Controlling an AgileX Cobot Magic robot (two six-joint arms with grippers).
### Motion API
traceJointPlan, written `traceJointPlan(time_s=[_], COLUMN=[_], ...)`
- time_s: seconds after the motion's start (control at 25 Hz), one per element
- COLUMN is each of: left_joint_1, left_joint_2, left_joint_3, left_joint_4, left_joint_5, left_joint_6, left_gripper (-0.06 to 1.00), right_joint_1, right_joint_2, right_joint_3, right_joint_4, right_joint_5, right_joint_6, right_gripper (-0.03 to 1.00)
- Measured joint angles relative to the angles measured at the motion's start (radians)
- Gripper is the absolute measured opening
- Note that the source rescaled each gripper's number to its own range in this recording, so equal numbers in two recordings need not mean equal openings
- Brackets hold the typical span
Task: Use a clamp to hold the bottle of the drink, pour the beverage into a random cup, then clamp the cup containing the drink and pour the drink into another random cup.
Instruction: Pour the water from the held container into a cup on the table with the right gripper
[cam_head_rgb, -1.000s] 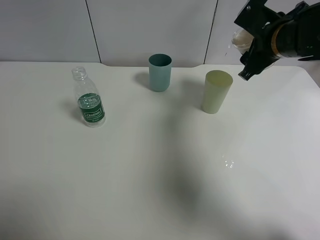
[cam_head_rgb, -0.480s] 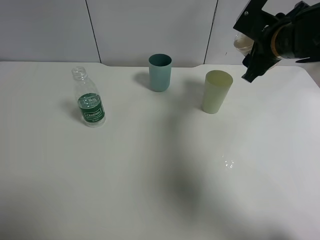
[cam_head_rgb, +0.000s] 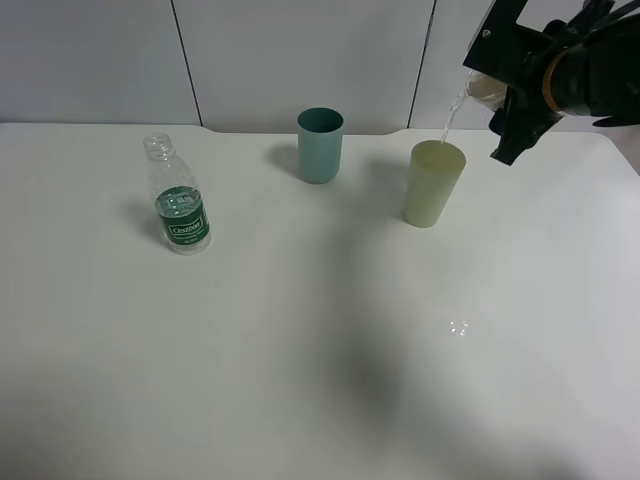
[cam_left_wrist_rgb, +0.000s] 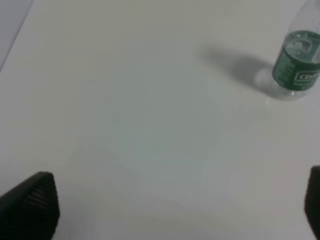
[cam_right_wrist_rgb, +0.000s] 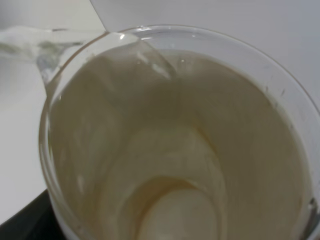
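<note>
As the tilted cup (cam_head_rgb: 487, 90) pours, water (cam_head_rgb: 452, 118) enters the yellow-green cup (cam_head_rgb: 433, 185).

My desk (cam_head_rgb: 300, 380) was a plain white top, bare over most of its front half. Three things stood upright on it, well apart from each other. On my left stood the bottle (cam_head_rgb: 178, 200), clear plastic with a green label, its mouth open. Near the middle of the far edge stood a teal cup (cam_head_rgb: 320, 146), straight-sided. To its right, a little nearer to me, stood the pale yellow-green cup (cam_head_rgb: 432, 185), tall and tapered. Closer in on my right side, a small wet patch (cam_head_rgb: 458, 327) glinted on the surface.
</note>
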Motion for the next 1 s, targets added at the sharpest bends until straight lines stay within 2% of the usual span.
traceJointPlan(time_s=[1.0], left_joint_1=[0.0], left_joint_2=[0.0], left_joint_3=[0.0], left_joint_4=[0.0], left_joint_5=[0.0], left_joint_6=[0.0], left_gripper=[1.0], right_joint_1=[0.0], right_joint_2=[0.0], right_joint_3=[0.0], right_joint_4=[-0.062], right_joint_5=[0.001], right_joint_6=[-0.082], right_gripper=[0.0])
